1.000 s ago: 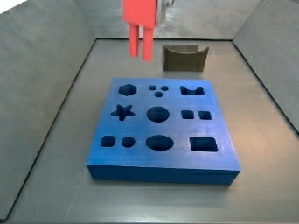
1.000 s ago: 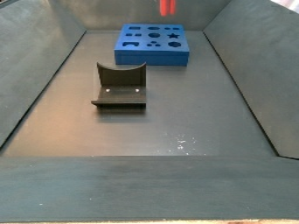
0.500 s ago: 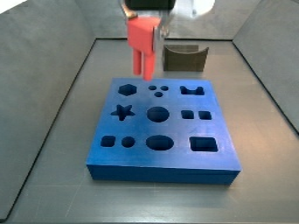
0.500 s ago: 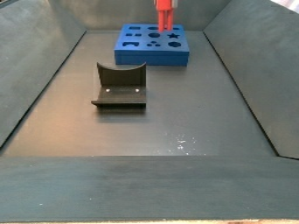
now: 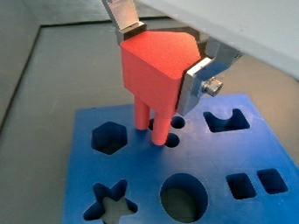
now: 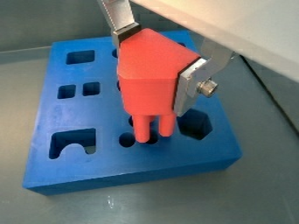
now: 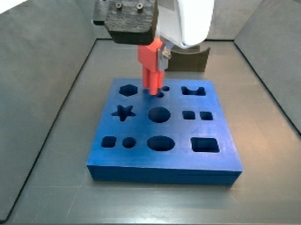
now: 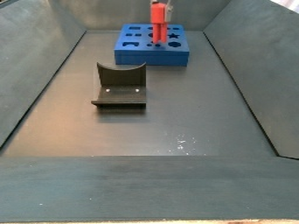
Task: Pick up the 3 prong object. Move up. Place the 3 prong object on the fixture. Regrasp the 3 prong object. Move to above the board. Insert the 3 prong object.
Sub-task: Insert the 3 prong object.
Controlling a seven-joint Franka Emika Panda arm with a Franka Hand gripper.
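My gripper (image 5: 163,57) is shut on the 3 prong object (image 5: 158,74), a red-orange block with thin prongs pointing down. One silver finger (image 6: 121,22) presses each side of it. The piece hangs over the far part of the blue board (image 7: 182,130), between the hexagon cutout and the notched cutout. Its prong tips (image 6: 146,133) are down at a cluster of small round holes (image 5: 172,140); I cannot tell whether they have entered. In both side views the gripper (image 7: 150,48) (image 8: 156,10) stands upright over the board (image 8: 140,56).
The dark fixture (image 8: 121,87) stands on the grey floor apart from the board; in a side view the fixture (image 7: 191,60) is partly hidden behind the gripper. Sloping grey walls (image 7: 53,97) enclose the floor on both sides.
The gripper has come straight down with the red-orange piece, from well above the board to prong tips at the board's top face. Board and fixture have not moved.
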